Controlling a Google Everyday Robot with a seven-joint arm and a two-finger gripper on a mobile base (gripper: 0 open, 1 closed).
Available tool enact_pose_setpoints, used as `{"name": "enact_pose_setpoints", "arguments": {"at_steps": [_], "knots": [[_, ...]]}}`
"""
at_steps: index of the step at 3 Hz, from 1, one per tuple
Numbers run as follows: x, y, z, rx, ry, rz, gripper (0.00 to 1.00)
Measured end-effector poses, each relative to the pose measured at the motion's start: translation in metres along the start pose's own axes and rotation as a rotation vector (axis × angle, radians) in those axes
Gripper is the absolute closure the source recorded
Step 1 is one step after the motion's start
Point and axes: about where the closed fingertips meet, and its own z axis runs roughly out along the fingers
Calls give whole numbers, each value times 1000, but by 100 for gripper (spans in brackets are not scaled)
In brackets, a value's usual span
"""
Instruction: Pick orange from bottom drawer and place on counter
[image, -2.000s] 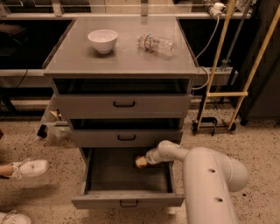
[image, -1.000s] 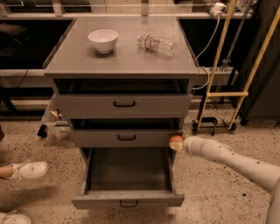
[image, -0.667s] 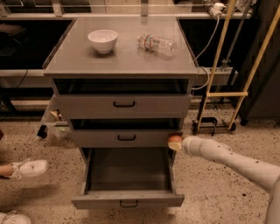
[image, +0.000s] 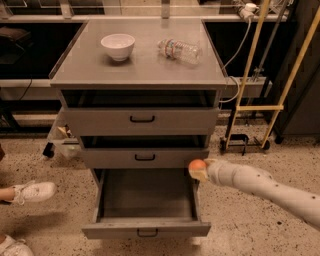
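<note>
The bottom drawer is pulled open and its inside shows nothing. My gripper is at the drawer's right upper corner, level with the middle drawer's front, and is shut on the orange, held in the air above the open drawer's right edge. My white arm runs off to the lower right. The grey counter is well above the gripper.
A white bowl and a lying clear plastic bottle sit on the counter. The top drawer and the middle drawer are partly open. A person's white shoes are at the left. A yellow-framed cart stands at the right.
My gripper came up out of the bottom drawer to its right with the orange in it. Over the last second it has moved.
</note>
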Motion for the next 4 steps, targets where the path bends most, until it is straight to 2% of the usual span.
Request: {"name": "enact_pose_setpoints", "arguments": {"at_steps": [1,2,3,4], "knots": [[-9,63,-47,-51,-28,-70,100],[-26,108,-82,-47,-40,-89,100],[-33,117,-106,24,-14,6,100],[-68,103,-134,106,8,21,100]]}}
